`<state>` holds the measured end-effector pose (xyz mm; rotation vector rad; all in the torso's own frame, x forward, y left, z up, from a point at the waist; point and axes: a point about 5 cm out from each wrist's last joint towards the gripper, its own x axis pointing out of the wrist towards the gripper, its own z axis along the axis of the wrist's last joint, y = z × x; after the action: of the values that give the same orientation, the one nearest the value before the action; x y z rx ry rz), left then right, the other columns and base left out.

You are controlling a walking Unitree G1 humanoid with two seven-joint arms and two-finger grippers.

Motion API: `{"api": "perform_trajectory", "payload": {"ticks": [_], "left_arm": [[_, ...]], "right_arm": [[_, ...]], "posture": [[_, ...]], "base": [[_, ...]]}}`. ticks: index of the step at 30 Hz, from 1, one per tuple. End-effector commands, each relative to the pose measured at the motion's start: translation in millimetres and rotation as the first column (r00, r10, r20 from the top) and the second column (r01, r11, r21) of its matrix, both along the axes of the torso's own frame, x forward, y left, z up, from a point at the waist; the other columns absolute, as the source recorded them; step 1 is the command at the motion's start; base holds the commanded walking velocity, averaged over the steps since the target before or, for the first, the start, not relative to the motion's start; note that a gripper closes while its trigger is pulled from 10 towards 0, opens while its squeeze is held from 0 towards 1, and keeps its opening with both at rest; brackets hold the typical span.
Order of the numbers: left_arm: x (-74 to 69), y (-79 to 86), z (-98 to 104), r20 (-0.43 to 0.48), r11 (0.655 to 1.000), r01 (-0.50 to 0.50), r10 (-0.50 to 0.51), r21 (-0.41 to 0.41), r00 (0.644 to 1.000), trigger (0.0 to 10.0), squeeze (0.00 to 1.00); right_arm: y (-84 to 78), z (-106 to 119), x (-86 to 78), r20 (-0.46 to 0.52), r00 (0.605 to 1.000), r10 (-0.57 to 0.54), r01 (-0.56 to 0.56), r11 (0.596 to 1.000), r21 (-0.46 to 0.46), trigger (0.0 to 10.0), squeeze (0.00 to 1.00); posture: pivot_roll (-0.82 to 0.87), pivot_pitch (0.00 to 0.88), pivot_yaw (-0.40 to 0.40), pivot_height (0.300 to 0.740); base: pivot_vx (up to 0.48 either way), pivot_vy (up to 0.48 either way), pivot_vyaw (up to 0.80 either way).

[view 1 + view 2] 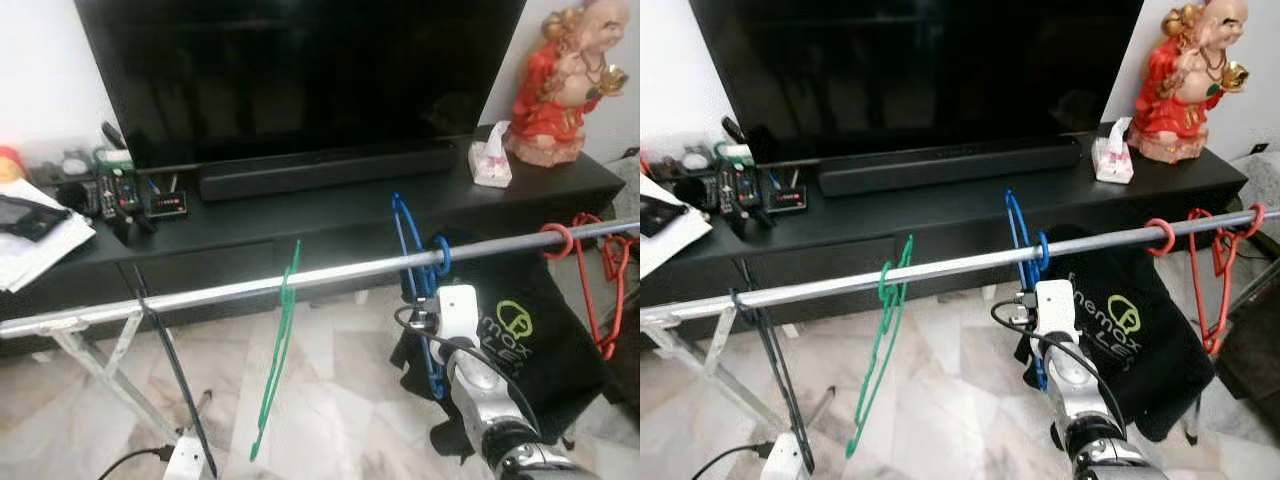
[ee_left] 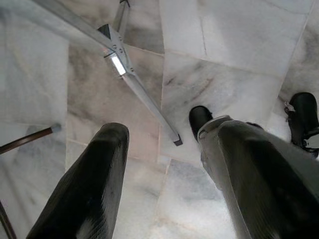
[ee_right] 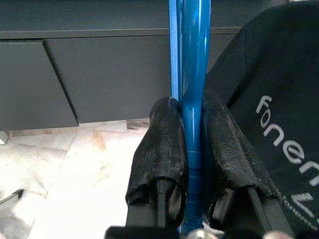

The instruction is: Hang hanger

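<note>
Blue hanger [image 1: 405,255], centre-right of frame, already hooks over the steel rail [image 1: 250,287]; right gripper [image 3: 192,149] fingers clamp its stem, so only release remains. Left gripper [image 2: 164,164] fingers apart.

Five hangers sit on one rail [image 1: 250,286]: one black [image 1: 170,370], one green [image 1: 275,350], one blue [image 1: 410,250], two red [image 1: 590,280]. One black shirt [image 1: 530,340] hangs beside the right gripper [image 3: 192,149].
</note>
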<state>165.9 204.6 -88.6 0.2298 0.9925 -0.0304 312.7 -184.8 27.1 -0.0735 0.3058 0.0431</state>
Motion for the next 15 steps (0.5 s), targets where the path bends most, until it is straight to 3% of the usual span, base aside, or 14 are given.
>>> {"api": "perform_trajectory", "payload": {"ticks": [1, 6, 15], "left_arm": [[-3.8, -0.6, -1.9, -0.017, 1.000, 0.000, 0.000, -0.003, 1.000, 10.0, 0.00], [-5.1, -1.8, -2.6, -0.022, 1.000, 0.004, -0.004, -0.006, 1.000, 10.0, 0.00], [-5.8, -1.8, -3.0, -0.024, 1.000, 0.005, -0.005, -0.003, 1.000, 10.0, 0.00]], "right_arm": [[-3.7, 2.4, 1.7, 0.001, 1.000, -0.004, 0.004, 1.000, 0.001, 10.0, 0.00], [-0.6, -1.9, -1.3, -0.020, 1.000, 0.021, -0.021, 1.000, 0.007, 10.0, 0.07], [4.1, -5.1, -1.8, -0.049, 0.998, 0.042, -0.042, 0.999, 0.002, 10.0, 0.00]], "posture": [[-0.08, 0.000, -0.037, 0.740], [-0.07, 0.000, -0.037, 0.740], [-0.07, 0.000, -0.038, 0.740]], "base": [[0.000, 0.000, 0.00], [0.000, 0.000, 0.00], [0.000, 0.000, 0.00]]}}
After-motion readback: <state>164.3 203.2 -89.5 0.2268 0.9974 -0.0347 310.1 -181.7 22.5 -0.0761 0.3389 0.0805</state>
